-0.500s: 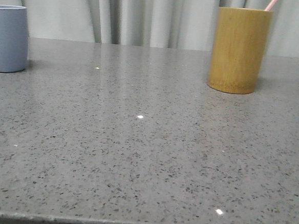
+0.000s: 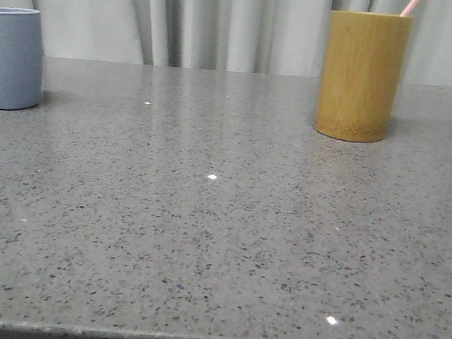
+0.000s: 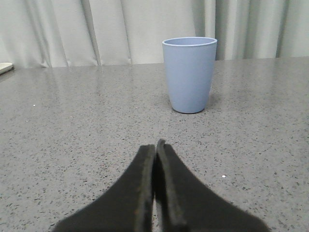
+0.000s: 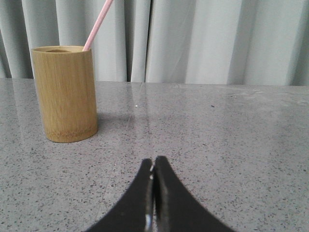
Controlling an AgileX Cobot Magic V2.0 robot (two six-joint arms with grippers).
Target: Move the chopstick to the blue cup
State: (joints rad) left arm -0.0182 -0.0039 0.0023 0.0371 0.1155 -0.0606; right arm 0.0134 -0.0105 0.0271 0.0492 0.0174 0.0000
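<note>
A pale pink chopstick [image 2: 410,5] leans out of the yellow-brown bamboo holder [image 2: 361,76] at the back right of the table; it shows in the right wrist view [image 4: 98,24] too, in the holder [image 4: 64,93]. The blue cup [image 2: 13,58] stands at the back left and shows in the left wrist view [image 3: 189,74]. My left gripper [image 3: 155,144] is shut and empty, low over the table, short of the cup. My right gripper [image 4: 153,159] is shut and empty, short of the holder. Neither arm shows in the front view.
The grey speckled table [image 2: 207,215] stretches between cup and holder. Pale curtains [image 2: 221,22] hang behind the far edge. A pale object's edge [image 3: 5,67] shows in the left wrist view.
</note>
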